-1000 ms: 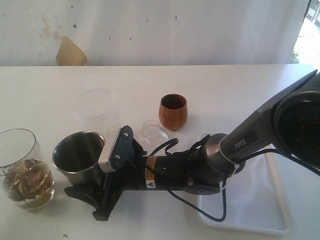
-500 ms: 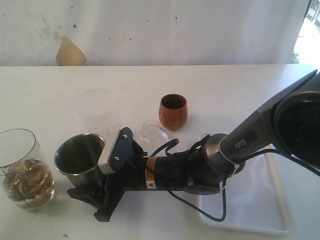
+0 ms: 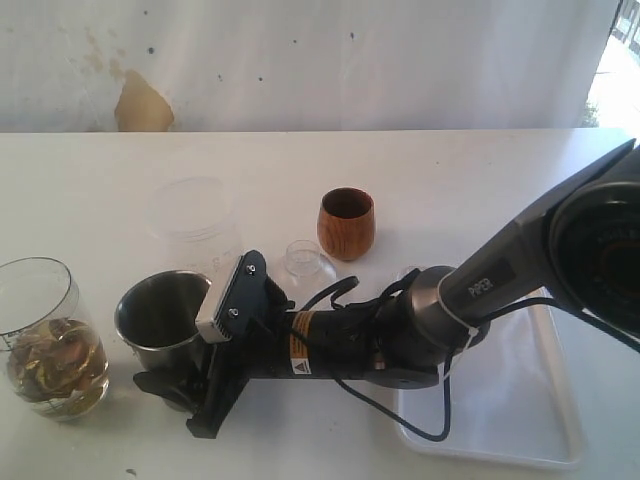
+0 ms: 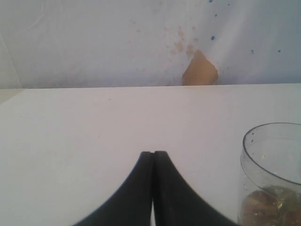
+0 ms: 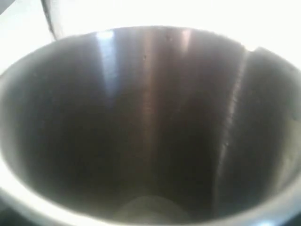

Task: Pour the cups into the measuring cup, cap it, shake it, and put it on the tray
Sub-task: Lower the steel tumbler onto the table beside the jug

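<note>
Upright steel tumbler (image 3: 160, 305) sits at 9 o'clock off the right wrist, between right gripper (image 3: 162, 350) jaws; clamped or slack, can't tell. Left gripper (image 4: 153, 157) clenched, empty.

The white worktop (image 3: 480, 170) carries a wooden cup (image 3: 346, 222), a frosted plastic cup (image 3: 190, 215), a small clear dome (image 3: 308, 260), the measuring cup (image 3: 40, 340) far left, a steel tumbler (image 3: 160, 315) beside it with its base hidden, and a white tray (image 3: 530, 400) on the right.

My right fingers (image 3: 160, 385) have slid the steel tumbler (image 3: 160, 312) slightly across the bench (image 3: 480, 180), away from the measuring cup (image 3: 45, 340), toward the tray (image 3: 530, 385).
</note>
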Robot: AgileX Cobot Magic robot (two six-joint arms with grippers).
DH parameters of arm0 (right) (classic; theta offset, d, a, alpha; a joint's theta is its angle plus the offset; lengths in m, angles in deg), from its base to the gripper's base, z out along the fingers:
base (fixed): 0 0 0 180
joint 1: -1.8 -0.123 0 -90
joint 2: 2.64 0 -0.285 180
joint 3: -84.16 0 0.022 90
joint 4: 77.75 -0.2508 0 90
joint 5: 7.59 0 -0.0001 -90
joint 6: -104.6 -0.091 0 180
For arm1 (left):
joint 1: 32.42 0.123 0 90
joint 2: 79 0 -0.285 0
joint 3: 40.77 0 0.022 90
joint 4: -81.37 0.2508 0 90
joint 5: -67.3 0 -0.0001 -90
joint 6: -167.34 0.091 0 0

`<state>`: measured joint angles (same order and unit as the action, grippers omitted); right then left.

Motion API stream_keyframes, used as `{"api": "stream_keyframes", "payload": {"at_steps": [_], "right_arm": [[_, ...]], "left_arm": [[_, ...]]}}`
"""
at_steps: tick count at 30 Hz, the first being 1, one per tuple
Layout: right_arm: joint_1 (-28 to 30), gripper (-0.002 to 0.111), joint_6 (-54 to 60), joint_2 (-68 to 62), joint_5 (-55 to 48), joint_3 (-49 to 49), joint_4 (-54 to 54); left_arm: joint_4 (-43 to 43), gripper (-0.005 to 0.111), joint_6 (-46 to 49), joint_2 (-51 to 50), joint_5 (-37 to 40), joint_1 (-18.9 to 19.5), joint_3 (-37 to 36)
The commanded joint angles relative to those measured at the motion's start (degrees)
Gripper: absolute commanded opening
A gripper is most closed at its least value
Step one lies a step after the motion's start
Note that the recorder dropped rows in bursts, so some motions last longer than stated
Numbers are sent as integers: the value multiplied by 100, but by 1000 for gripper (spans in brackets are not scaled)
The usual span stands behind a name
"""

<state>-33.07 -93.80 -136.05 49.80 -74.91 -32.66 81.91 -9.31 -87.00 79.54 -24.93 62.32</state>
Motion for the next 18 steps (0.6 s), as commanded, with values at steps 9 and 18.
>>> {"api": "stream_keyframes", "payload": {"at_steps": [9, 18], "right_arm": [[-6, 74, 64, 24, -24, -24, -49], [-6, 95, 48, 104, -72, -24, -158]], "left_arm": [[-11, 0, 10, 21, -65, -21, -31], [-11, 0, 10, 21, -65, -21, -31]]}}
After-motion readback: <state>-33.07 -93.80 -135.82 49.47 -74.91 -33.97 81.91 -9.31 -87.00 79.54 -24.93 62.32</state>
